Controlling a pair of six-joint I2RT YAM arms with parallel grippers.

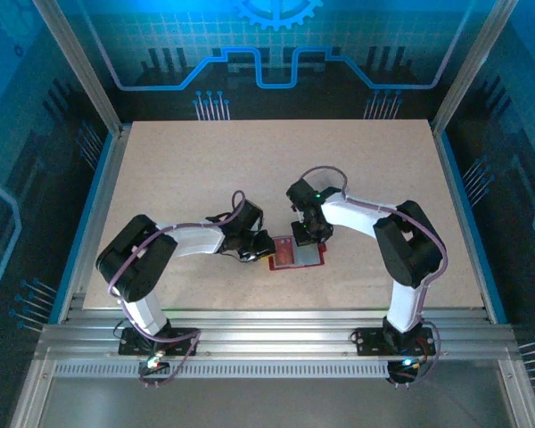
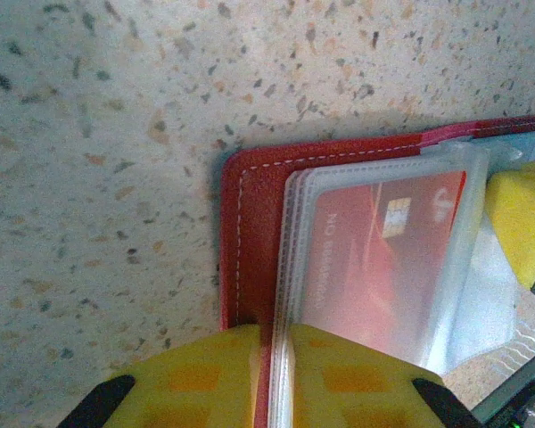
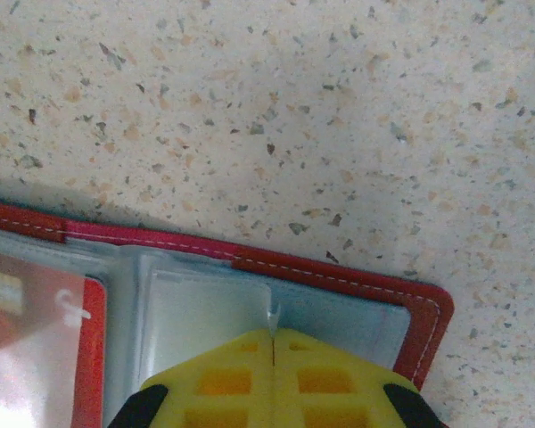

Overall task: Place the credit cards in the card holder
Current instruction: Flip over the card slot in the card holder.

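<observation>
Card holder [image 1: 290,258] lies spread open and face up, its long axis running left to right, roughly in line with the near edge of the table [image 1: 205,169]. At the holder's left end the left gripper [image 2: 272,383] is pinching it: one yellow finger sits outside the red stitched cover, and the other is against the stack of clear pockets [image 2: 446,267]. A chip card [image 2: 383,241] sits in the top pocket and looks reddish through the plastic. Over the holder's right half, the right gripper [image 3: 273,374] has its yellow fingers pressed tight together. A thin pale sliver [image 3: 272,315] pokes out at the seam, and I can't tell whether it is a card or a pocket leaf. All around the holder the tabletop is pale beige with dark speckles. Beyond the holder's far side stand blue-lit wall panels [image 1: 276,53] with circuit lines and a gear emblem. On the holder's near side, aluminium rails [image 1: 276,343] carry both arm bases.
</observation>
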